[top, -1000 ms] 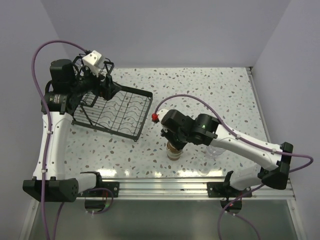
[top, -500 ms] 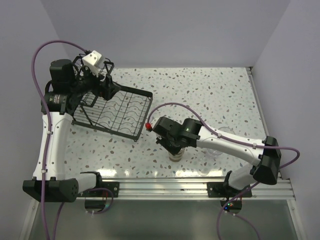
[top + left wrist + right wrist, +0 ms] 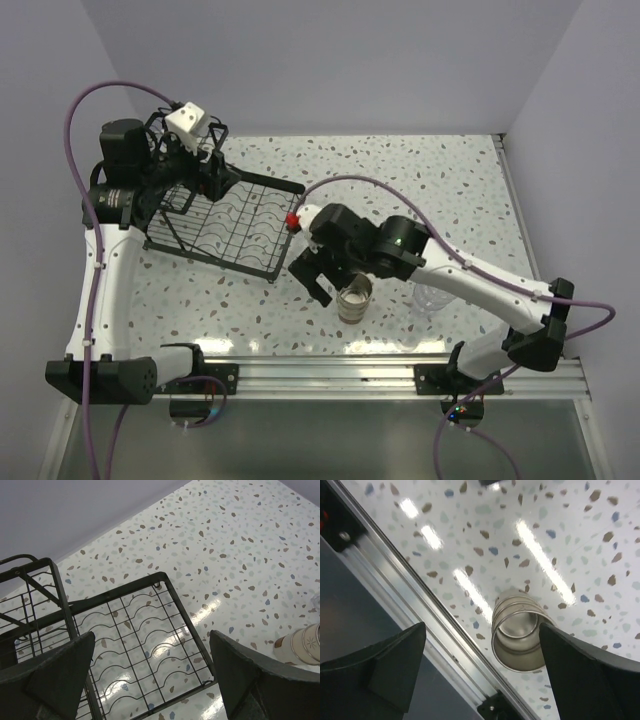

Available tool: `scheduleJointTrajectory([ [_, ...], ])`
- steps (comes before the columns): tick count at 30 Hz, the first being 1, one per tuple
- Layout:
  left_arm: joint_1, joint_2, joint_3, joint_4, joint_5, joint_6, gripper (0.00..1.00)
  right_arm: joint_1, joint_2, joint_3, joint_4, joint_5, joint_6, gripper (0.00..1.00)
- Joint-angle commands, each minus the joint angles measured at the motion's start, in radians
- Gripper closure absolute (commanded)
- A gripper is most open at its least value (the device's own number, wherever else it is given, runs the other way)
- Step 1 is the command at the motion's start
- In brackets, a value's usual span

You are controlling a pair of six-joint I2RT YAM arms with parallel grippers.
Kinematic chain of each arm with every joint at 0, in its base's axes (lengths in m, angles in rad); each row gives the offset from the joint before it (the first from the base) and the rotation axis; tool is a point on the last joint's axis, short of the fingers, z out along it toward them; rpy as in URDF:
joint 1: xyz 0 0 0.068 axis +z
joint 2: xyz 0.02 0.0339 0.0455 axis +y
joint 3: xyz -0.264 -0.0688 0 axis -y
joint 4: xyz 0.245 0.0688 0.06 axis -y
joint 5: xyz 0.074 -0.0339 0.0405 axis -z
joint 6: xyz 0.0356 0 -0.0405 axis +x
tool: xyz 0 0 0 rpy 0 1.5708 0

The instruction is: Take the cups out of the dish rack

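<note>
Change: my right fingers (image 3: 390, 660) have lifted off the cream cups (image 3: 354, 300) and swung left toward the dish rack (image 3: 240, 225).
Right fingers: spread apart, holding nothing.
Cream cups: nested upright on the table (image 3: 430, 180), near its front edge, clear of the rack.
Left fingers (image 3: 55, 675): spread apart, holding nothing, above the rack's flat tray.
Clear tumbler (image 3: 430, 298): on the table, right of the cream cups.

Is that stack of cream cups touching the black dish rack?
Apart. The left wrist view shows a wide strip of bare speckled table between the dish rack and the cream cup stack.
</note>
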Motion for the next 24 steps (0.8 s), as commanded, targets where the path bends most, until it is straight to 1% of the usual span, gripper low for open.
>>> scheduleJointTrajectory([
  [1, 0.002, -0.033, 0.016, -0.016, -0.013, 0.029, 0.0, -0.115, -0.053, 0.187, -0.032, 0.014, -0.007, 0.02],
  [3, 0.003, -0.042, 0.016, -0.027, -0.018, 0.041, 0.0, -0.224, -0.044, 0.209, -0.042, -0.011, -0.006, 0.02],
  [4, 0.003, -0.045, 0.013, -0.031, -0.024, 0.045, 0.0, -0.323, -0.047, 0.206, -0.027, -0.011, -0.001, 0.02],
  [5, 0.003, -0.047, 0.013, -0.039, -0.029, 0.049, 0.0, -0.372, -0.05, 0.208, -0.022, -0.01, 0.005, 0.02],
  [6, 0.002, -0.055, 0.012, -0.05, -0.033, 0.06, 0.0, -0.457, -0.054, 0.208, -0.019, -0.014, 0.011, 0.02],
  [8, 0.003, -0.062, 0.009, -0.071, -0.049, 0.069, 0.0, -0.539, -0.074, 0.197, -0.003, -0.017, 0.026, 0.02],
  [9, 0.003, -0.07, 0.005, -0.079, -0.058, 0.083, 0.0, -0.633, -0.096, 0.173, 0.016, -0.031, 0.046, 0.02],
  [11, 0.005, -0.085, -0.001, -0.097, -0.072, 0.097, 0.0, -0.744, -0.123, 0.131, 0.046, -0.091, 0.074, 0.02],
  [12, 0.003, -0.093, -0.004, -0.103, -0.084, 0.098, 0.0, -0.865, -0.145, 0.107, 0.085, -0.115, 0.089, 0.02],
  [14, 0.003, -0.114, -0.014, -0.12, -0.095, 0.11, 0.0, -0.987, -0.212, 0.019, 0.131, -0.164, 0.131, 0.02],
  [15, 0.003, -0.122, -0.018, -0.126, -0.107, 0.117, 0.0, -1.095, -0.232, -0.01, 0.165, -0.184, 0.141, 0.02],
  [16, 0.003, -0.13, -0.027, -0.133, -0.113, 0.123, 0.0, -1.149, -0.267, -0.054, 0.174, -0.177, 0.151, 0.02],
  [17, 0.003, -0.148, -0.031, -0.145, -0.121, 0.132, 0.0, -1.185, -0.286, -0.073, 0.179, -0.154, 0.158, 0.02],
  [18, 0.002, -0.156, -0.037, -0.153, -0.139, 0.138, 0.0, -1.225, -0.301, -0.091, 0.193, -0.098, 0.164, 0.02],
  [20, 0.003, -0.183, -0.057, -0.179, -0.156, 0.156, 0.0, -1.268, -0.361, -0.156, 0.216, -0.067, 0.178, 0.02],
  [24, 0.003, -0.242, -0.126, -0.212, -0.235, 0.193, 0.0, -1.292, -0.475, -0.26, 0.254, 0.055, 0.206, 0.02],
])
